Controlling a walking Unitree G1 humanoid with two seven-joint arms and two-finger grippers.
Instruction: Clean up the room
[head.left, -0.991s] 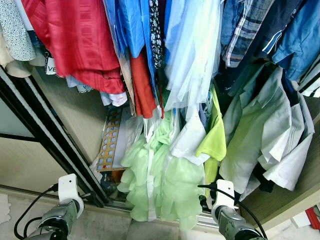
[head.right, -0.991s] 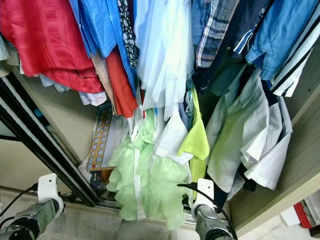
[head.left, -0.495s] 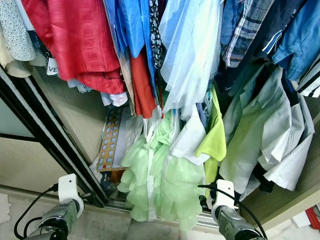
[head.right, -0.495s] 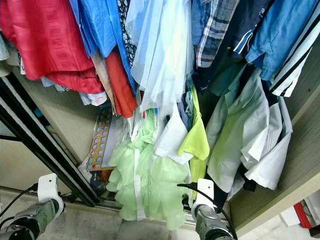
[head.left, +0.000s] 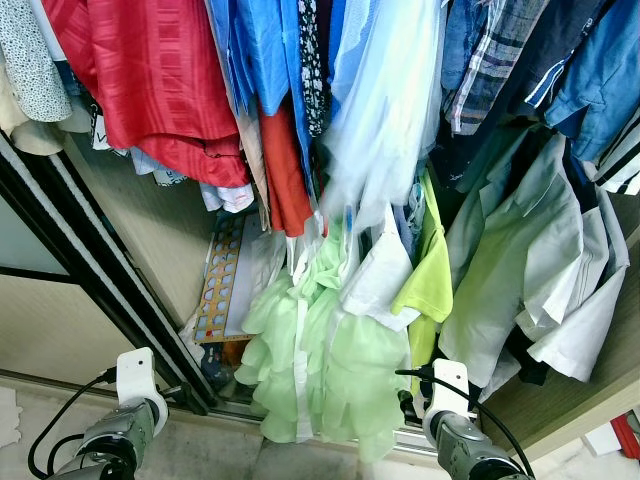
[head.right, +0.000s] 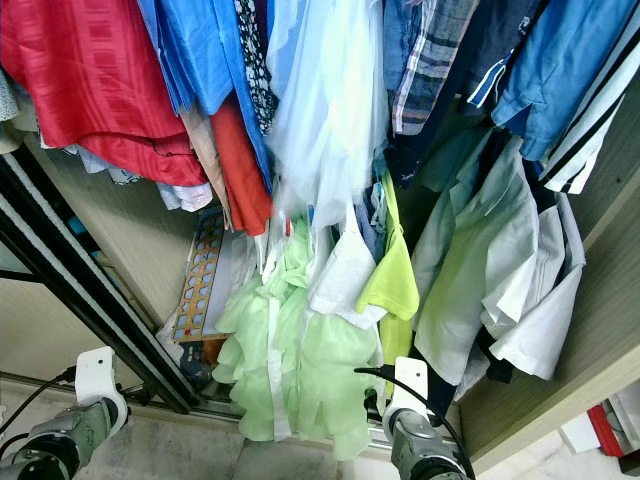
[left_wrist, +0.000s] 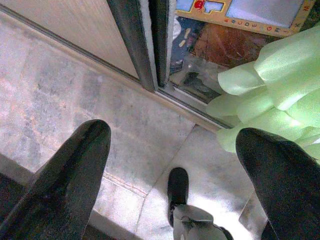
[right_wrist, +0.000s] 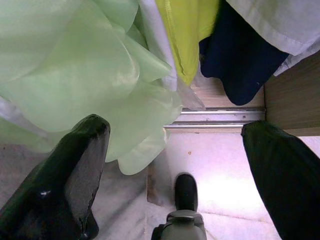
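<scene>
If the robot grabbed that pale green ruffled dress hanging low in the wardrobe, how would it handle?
The pale green ruffled dress would probably be floppy: its thin, translucent layers hang in soft folds. It looks light for its bulk, so a push would likely just swing it. The sheen in the right wrist view suggests slippery fabric that may slide between the jaws, and it might snag.

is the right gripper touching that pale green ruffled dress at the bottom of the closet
Cannot tell. In the right wrist view the right gripper is open and the green dress hangs just beyond one finger, overlapping it.

Floor (left_wrist: 75, 95): pale grey stone tiles.
Door track (right_wrist: 220, 117): metal rail at the wardrobe's edge.
Wardrobe bottom (head.left: 225, 280): a colourful board leans there.
</scene>
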